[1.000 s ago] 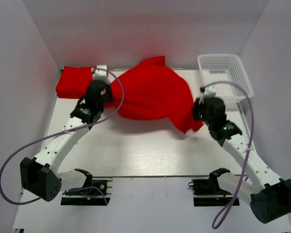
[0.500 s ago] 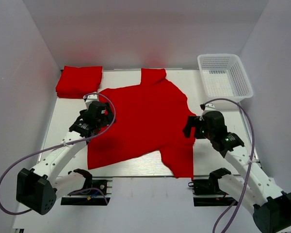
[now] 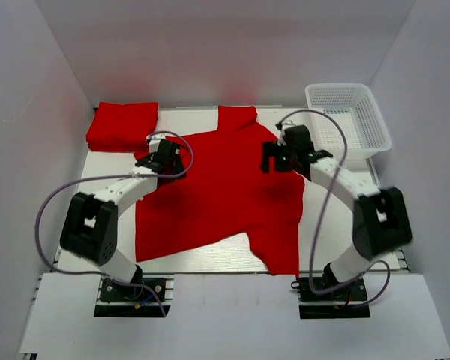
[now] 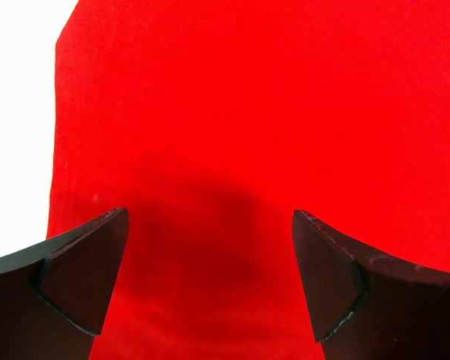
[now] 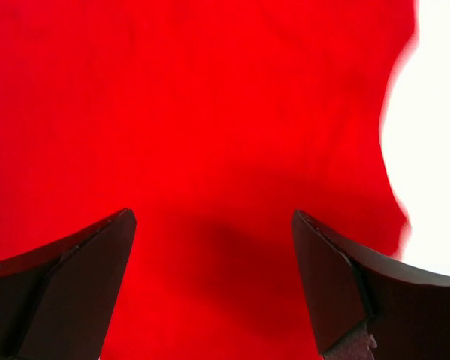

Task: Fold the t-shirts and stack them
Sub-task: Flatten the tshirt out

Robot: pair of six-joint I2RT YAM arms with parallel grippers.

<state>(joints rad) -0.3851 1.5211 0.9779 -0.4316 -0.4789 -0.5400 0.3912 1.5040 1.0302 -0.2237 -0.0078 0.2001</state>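
1. The white table [image 3: 210, 259] is holding everything, and the two arms are reaching out over it from the near side
2. One red spread t-shirt [image 3: 217, 195] is lying open and mostly flat in the middle of the table. Its near right corner is reaching down to the near edge of the table. Its near left corner is stopping a little short of that edge
3. The left gripper [image 3: 165, 159] is hanging over the far left part of the spread t-shirt, close to the cloth's left edge. In the left wrist view its two dark left fingers [image 4: 75, 277] are standing wide apart with nothing between them but red cloth below. A soft shadow is lying on the cloth under them
4. The right gripper [image 3: 279, 157] is hanging over the far right part of the same shirt, near its right edge. In the right wrist view its right fingers [image 5: 67, 285] are also standing wide apart and holding nothing. Neither gripper is touching the cloth
5. One small part of the spread t-shirt is sticking out toward the far side, between the two grippers
6. The folded t-shirts [image 3: 122, 125] are sitting as a neat red pile in the far left corner of the table, just beyond the left gripper
7. A white mesh basket [image 3: 337, 86] is sitting in the far right corner, beside the right arm
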